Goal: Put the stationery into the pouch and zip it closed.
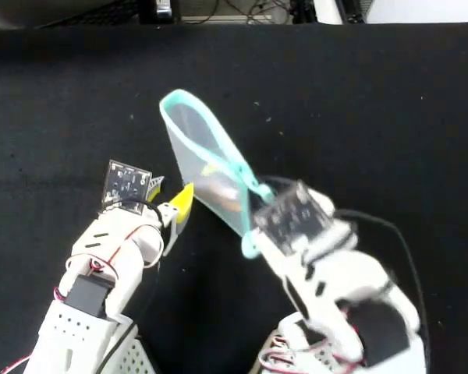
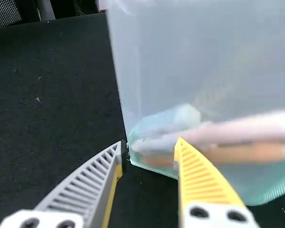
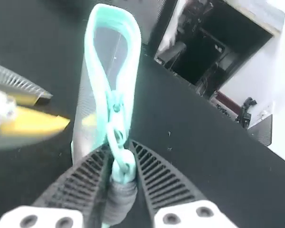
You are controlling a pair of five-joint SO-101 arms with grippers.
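The closing step is being worked on, as it is judged here. The stationery (image 2: pixel 218 142) is already lying inside the pouch (image 1: pixel 199 156), at its lower end, and the teal mouth is not yet being closed and gapes in a wide loop. The pouch is being kept near the middle of the black table (image 1: pixel 374 117), between the two arms.

The zipper pull (image 3: pixel 118 159) is being pinched by the right gripper (image 3: pixel 118 171), with both dark fingers pressed tightly on it. Nothing is being held by the left gripper (image 2: pixel 147 156). Its jaws are being kept well apart, with the pouch's lower corner just ahead of them.

For the next move, this corner is probably needing to be clamped, so that the soft pouch is being braced while the pull is being drawn along the loop. Otherwise the whole pouch is likely being dragged or folded.

Cables (image 1: pixel 242 9) are lying at the far table edge, well apart, and no hindrance is being made by them.
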